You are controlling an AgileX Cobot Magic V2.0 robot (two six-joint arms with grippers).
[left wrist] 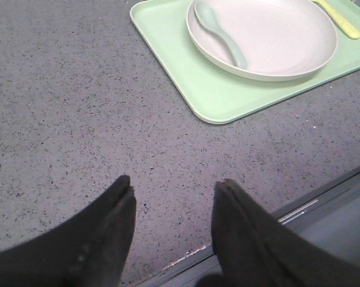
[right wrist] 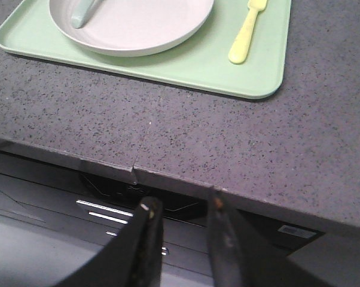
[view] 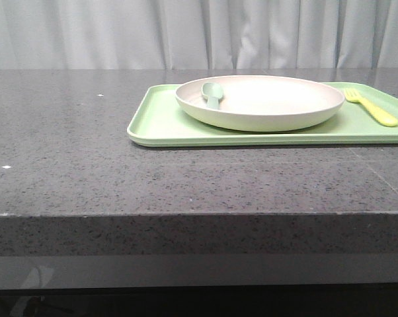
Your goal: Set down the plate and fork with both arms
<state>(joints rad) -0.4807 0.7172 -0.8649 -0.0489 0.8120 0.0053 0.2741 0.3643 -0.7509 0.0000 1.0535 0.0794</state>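
Plate: we see the off-white plate (view: 260, 102) sitting on the light-green tray (view: 160, 125), toward the tray's middle, its raised rim all in view from the front.
Spoon: a small grey-green spoon (view: 213, 94) lies inside the plate on its left part, bowl against the rim there.
Fork: the pale-yellow fork (view: 372, 107) rests flat on the tray just beside the plate's right edge, not touching it as far as we can tell; its tines point away from the robot and its handle comes toward the tray's near right corner.
Tray: it lies flat on the speckled grey stone table (view: 67, 152), right of centre, running off the right edge of the front view.
Left gripper: we see the left gripper (left wrist: 174, 200) well above bare tabletop close to the near edge, well apart from the tray; its two dark fingers stand wide apart with nothing between them.
Right gripper: the right gripper (right wrist: 181, 209) hangs off the table's near edge, above the level of the top, with the tray's fork end ahead of it; its fingers are close together with a narrow gap, and we see nothing held.
Arms: neither arm shows in the front view.
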